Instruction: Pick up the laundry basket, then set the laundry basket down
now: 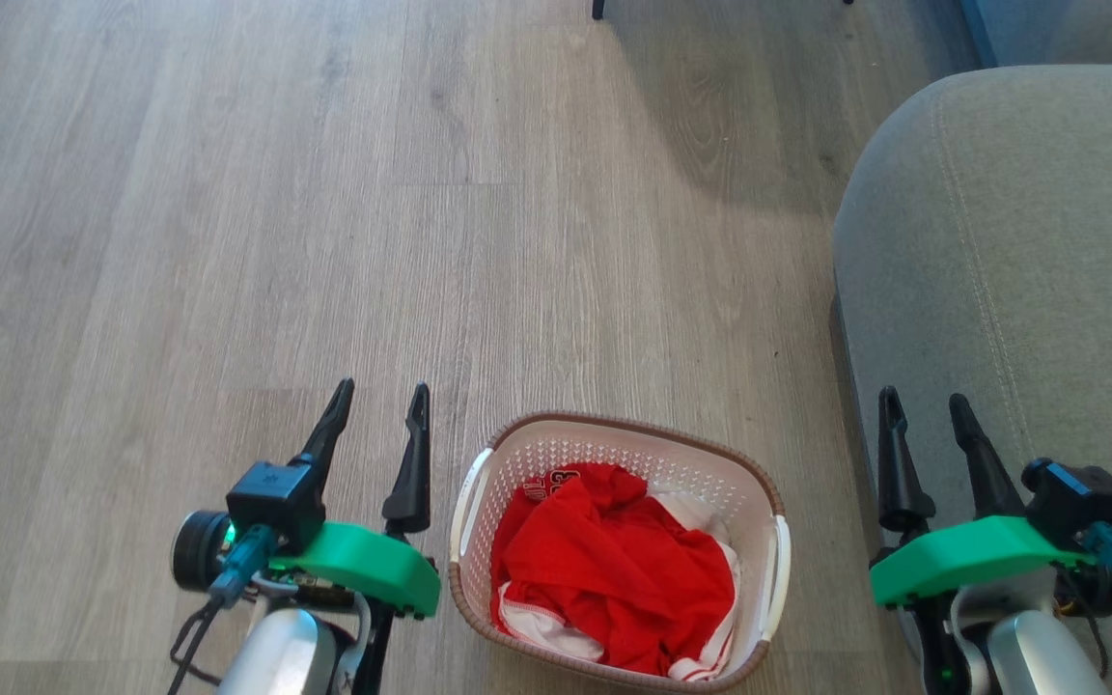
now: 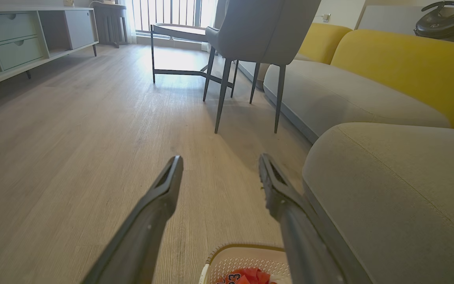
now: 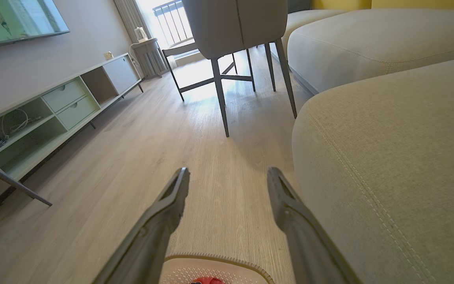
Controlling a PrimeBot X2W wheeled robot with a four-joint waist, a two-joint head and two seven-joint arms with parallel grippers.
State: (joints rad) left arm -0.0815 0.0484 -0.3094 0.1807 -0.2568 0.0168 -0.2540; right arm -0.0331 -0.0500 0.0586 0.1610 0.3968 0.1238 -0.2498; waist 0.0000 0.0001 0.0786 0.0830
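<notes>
The laundry basket (image 1: 614,452) stood on the floor (image 1: 228,241) between the two sets of jaws, behind their fingertips and about level with the wrists. One side lay just beside the left jaws. The right jaws were further off, over the edge of the grey sofa (image 1: 1019,270). Both sets of jaws stood fully open and held nothing, with the fingers (image 1: 413,473) pointing forward past the basket.

Handling assessment: the shell was thin perforated plastic. It was judged light and moderately stiff, but liable to flex if squeezed across the walls. The load was a red garment (image 1: 604,569) over a white garment (image 1: 537,623). It was soft and loose, probably adding little weight, but able to shift if the basket tilted. The brown rim (image 1: 614,422) appeared to be the stiffest band.

Recommended hold: one white side handle per set of jaws. The left handle (image 1: 467,502) suited the left jaws and the right handle (image 1: 781,569) the right jaws, lifted level and together. Smooth plastic might slip in a shallow grip.
</notes>
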